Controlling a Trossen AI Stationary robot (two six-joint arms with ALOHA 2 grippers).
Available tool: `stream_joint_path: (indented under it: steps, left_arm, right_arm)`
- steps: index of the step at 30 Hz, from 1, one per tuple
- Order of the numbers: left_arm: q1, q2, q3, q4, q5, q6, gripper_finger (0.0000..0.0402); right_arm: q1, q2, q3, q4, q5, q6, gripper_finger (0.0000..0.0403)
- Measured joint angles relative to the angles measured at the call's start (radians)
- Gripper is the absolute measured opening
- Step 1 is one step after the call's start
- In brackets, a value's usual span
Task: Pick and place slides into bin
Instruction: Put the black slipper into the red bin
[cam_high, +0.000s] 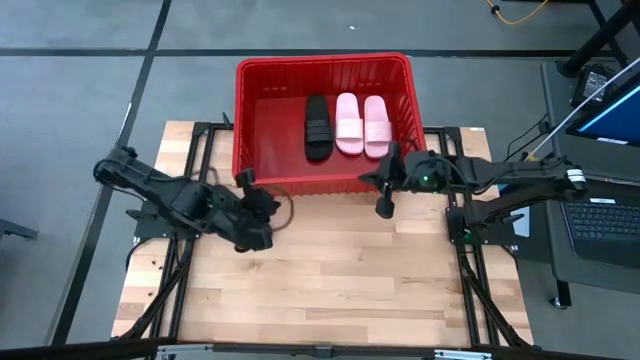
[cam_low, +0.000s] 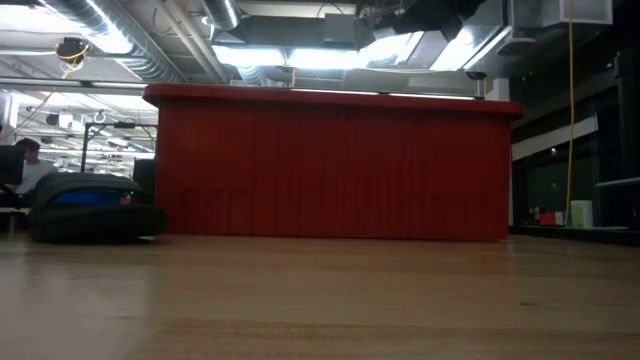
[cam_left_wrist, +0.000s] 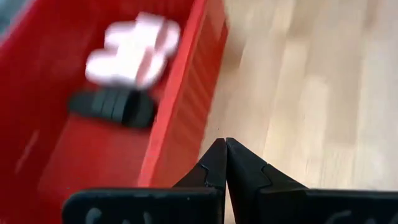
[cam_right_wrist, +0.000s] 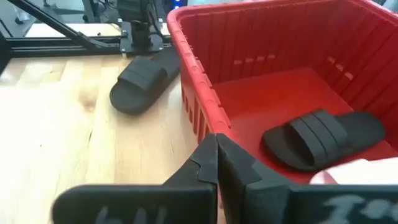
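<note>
The red bin (cam_high: 325, 70) stands at the table's far middle. On its floor lie a black slide (cam_high: 318, 128) and two pink slides (cam_high: 361, 125) side by side, soles down. Another black slide (cam_right_wrist: 142, 79) rests sole down on the table by the bin's near left corner; it also shows in the low view (cam_low: 95, 208). In the high view my left arm largely covers it. My left gripper (cam_left_wrist: 222, 146) hangs shut above the table beside the bin's near wall (cam_left_wrist: 183, 118), holding nothing. My right gripper (cam_right_wrist: 216, 142) is shut and empty over the bin's near rim (cam_right_wrist: 189, 62).
Bare wooden tabletop (cam_high: 340, 280) stretches from the bin to the near edge. Black frame rails (cam_high: 175, 270) run along both sides of the table. A laptop (cam_high: 605, 215) sits off the table to the right.
</note>
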Motion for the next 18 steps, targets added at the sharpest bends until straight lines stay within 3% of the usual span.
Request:
stream_joint_path:
  steps: [4,8,11,18]
  left_arm:
    - [-0.007,0.119,0.142,-0.27,0.091,-0.212,0.0002]
    - [-0.007,0.219,0.24,-0.44,0.211,-0.395,0.0002]
    - [-0.007,0.257,0.25,-0.424,0.278,-0.417,0.0001]
    - [0.004,0.305,0.213,-0.433,0.299,-0.527,0.0003]
  right_arm:
    - [0.001,-0.003,-0.03,0.049,-0.001,-0.002,0.0006]
    - [0.0,-0.002,-0.039,0.097,-0.001,-0.005,0.0006]
    - [0.0,-0.002,-0.043,0.116,-0.001,-0.028,0.0006]
    - [0.0,-0.002,-0.043,0.118,-0.001,-0.035,0.0007]
